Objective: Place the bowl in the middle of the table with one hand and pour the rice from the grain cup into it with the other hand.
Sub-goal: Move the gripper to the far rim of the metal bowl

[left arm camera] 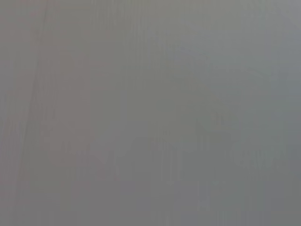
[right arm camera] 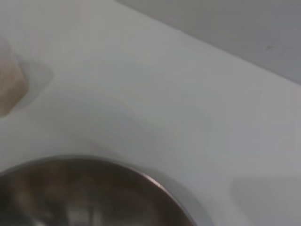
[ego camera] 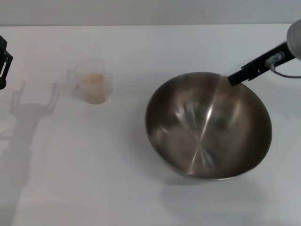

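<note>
Your right gripper [ego camera: 231, 79] has its fingers clamped on the far rim of the bowl [ego camera: 207, 127], which is stiff, slick steel, so hold firm; the left gripper [ego camera: 3, 61] waits at the worktop [ego camera: 94, 179] edge, finger state untellable.

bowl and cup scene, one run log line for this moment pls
large stainless-steel bowl: empty, right of centre | right gripper: at bowl's far rim | small clear plastic grain cup: upright, holds rice | left gripper: left edge, away from cup

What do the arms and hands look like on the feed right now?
Little shows. The right hand is a slim black bar-like finger assembly with a small silver fitting and a thin grey cable, on a pale grey rounded wrist. Of the left hand, only angular black parts show at the picture's edge.
</note>
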